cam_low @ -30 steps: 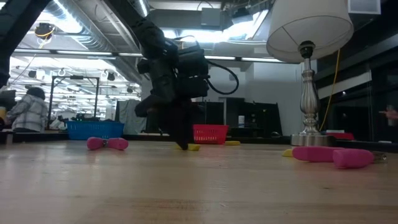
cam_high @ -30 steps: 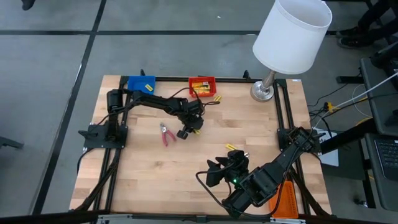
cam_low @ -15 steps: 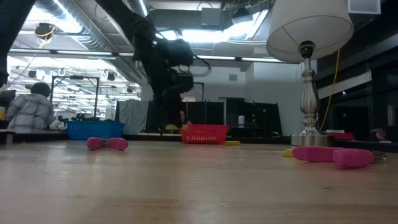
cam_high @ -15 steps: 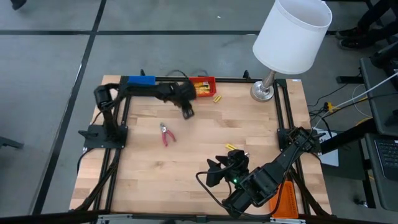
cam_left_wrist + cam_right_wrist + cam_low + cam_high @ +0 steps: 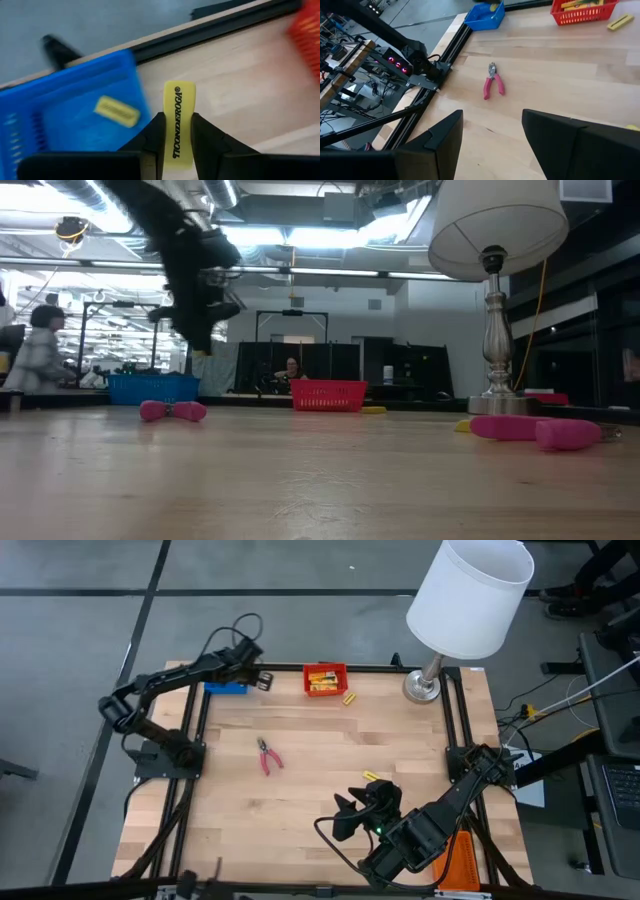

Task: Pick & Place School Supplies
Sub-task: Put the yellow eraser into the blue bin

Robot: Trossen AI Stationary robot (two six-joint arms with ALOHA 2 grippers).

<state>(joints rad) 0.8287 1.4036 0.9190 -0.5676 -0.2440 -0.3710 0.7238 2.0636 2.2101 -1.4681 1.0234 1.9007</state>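
- The left end effector [image 5: 176, 145] hangs above the far left corner of the worktop [image 5: 320, 790], just beside the blue tray [image 5: 226, 688]; its fingers [image 5: 154, 137] are closed tight on a yellow packet [image 5: 178, 122] printed with dark letters.
- In the left wrist view, that held packet stands up between the two fingers, over bare wood next to the blue tray's wall.
- A second yellow packet [image 5: 117, 111] lies flat inside the blue tray.
- The red tray [image 5: 325, 679] sits at the far edge, holding several yellow pieces [image 5: 321, 677]; one yellow stick [image 5: 348, 698] lies on the wood just beside it.
- A pair of pink-handled pliers [image 5: 267, 756] lies on the worktop left of centre, well apart from both arms.
- More yellow sticks [image 5: 371, 777] lie near the right arm.
- The right end effector [image 5: 492, 135] waits over the near right part of the worktop, fingers spread wide and holding nothing.
- The lamp [image 5: 465, 605] stands at the far right corner.
- An orange tray [image 5: 462, 858] lies at the near right edge.
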